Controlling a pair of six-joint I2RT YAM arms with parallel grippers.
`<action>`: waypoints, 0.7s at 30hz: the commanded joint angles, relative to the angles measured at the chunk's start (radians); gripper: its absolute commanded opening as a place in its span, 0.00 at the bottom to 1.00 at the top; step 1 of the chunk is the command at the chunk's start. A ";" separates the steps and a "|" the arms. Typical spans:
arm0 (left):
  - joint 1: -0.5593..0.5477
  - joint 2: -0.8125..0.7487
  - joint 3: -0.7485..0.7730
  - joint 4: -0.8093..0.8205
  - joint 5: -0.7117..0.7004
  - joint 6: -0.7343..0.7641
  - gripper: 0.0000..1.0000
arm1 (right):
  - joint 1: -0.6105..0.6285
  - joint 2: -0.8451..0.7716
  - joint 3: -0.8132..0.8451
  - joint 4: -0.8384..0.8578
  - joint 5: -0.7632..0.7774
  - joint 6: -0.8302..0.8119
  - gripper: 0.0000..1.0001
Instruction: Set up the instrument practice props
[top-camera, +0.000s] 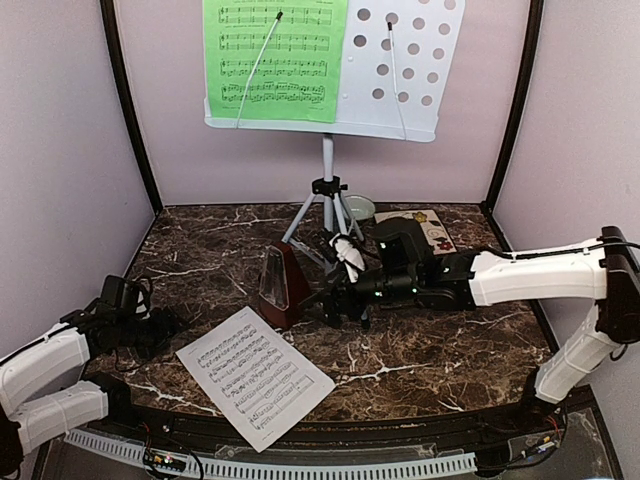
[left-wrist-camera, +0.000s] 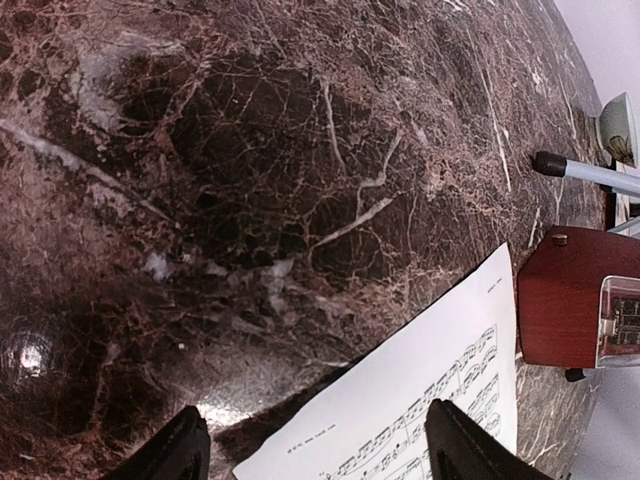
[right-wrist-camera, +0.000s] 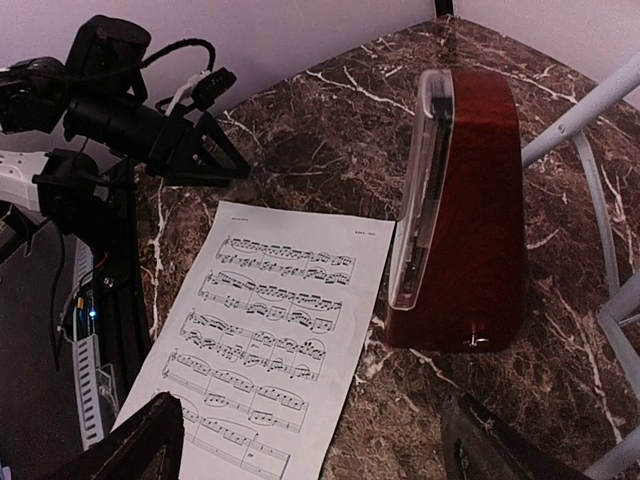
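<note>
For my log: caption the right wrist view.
Upright metronome, white music sheet flat beside it, left arm beyond.

The top view looks down and forward from above and behind the arm bases, over the whole table to the stand at the back. The left wrist view sits low and close over the table, facing right. The right wrist view, also low, faces left toward the left arm. All three share the white sheet and the metronome.
</note>
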 joint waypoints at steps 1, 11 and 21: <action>0.008 -0.019 -0.037 0.001 0.004 -0.036 0.76 | 0.019 0.069 0.005 0.046 0.003 0.001 0.89; 0.010 -0.031 -0.108 0.103 0.084 -0.043 0.67 | 0.051 0.220 0.028 0.054 0.006 -0.006 0.74; 0.013 -0.019 -0.141 0.193 0.154 -0.027 0.49 | 0.068 0.363 0.077 0.046 -0.015 -0.014 0.52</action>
